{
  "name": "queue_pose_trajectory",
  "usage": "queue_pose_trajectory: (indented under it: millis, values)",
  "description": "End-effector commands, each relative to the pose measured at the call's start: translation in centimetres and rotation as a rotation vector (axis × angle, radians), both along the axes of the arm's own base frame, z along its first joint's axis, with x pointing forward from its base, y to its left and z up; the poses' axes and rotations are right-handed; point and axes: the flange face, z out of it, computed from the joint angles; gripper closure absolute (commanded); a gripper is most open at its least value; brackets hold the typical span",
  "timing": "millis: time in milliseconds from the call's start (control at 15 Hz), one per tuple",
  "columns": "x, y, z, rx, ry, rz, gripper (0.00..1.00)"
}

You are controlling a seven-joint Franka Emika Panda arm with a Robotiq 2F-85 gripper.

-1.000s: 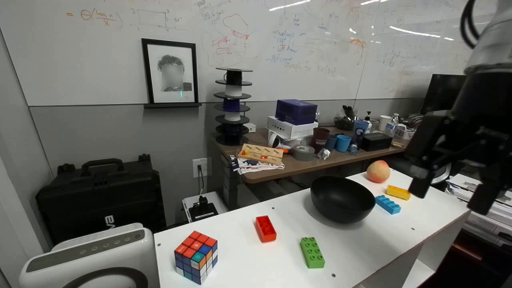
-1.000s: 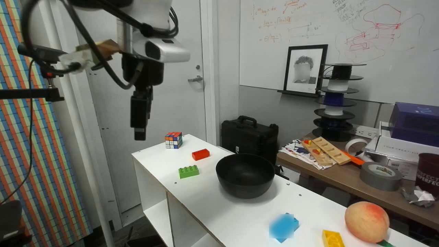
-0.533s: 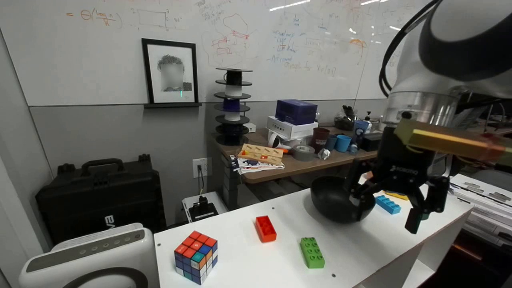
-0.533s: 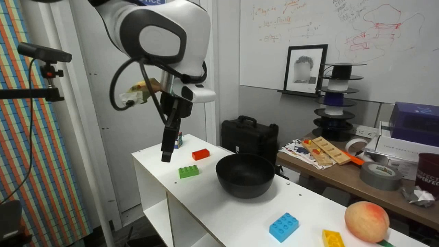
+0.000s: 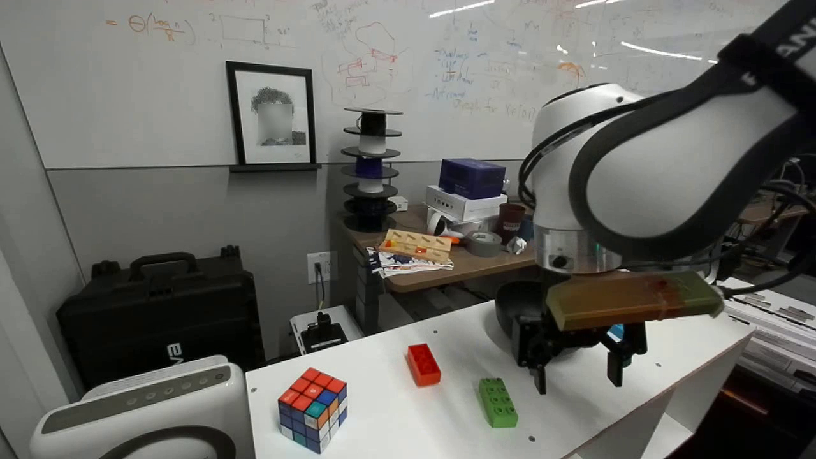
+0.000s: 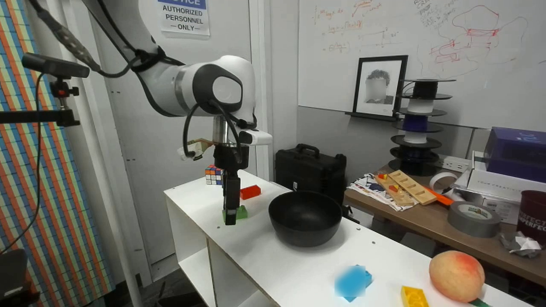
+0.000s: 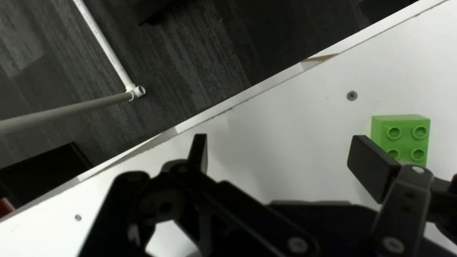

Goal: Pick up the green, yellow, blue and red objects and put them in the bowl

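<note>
Black two-fingered gripper [image 5: 578, 377], spread wide
It partly hides the green rectangular plastic block [image 7: 407, 140] at three o'clock in the wrist view.

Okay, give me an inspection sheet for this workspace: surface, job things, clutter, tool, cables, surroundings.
Surface: white tabletop, screw heads showing; spills, nothing seen.
Job things: green block, red block, blue block and yellow block all lie outside the black bowl.
Clutter: Rubik's cube and peach, both on the white tabletop.
Tool: open, holding nothing, near the green block; not touching the white tabletop.
Cables: looped loosely along the arm.
Surroundings: whiteboard, black case, spool stack, cluttered brown desk.
</note>
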Motion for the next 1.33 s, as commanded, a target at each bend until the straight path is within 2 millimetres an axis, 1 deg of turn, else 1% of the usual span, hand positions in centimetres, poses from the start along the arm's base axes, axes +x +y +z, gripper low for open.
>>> queue_pose_trajectory:
  millis: [0, 133, 333, 467, 533, 733, 867, 1000, 1267]
  values:
    - [2.5, 2.3, -1.1, -0.092, -0.052, 0.055, 0.00]
    - [3.0, 3.6, -0.8, -0.082, -0.075, 0.078, 0.00]
    - [3.1, 5.3, 0.8, -0.055, -0.120, 0.108, 0.00]
    - [2.8, 5.6, 1.2, -0.031, -0.148, 0.099, 0.00]
    - [2.7, 5.4, 0.9, -0.015, -0.149, 0.082, 0.00]
    - [2.8, 4.8, -0.8, 0.005, -0.151, 0.046, 0.00]
    - [3.1, 4.9, -1.9, 0.022, -0.159, 0.039, 0.00]
    - [3.5, 5.5, -2.6, 0.044, -0.183, 0.029, 0.00]
    - [3.6, 7.2, -3.5, 0.077, -0.227, 0.044, 0.00]
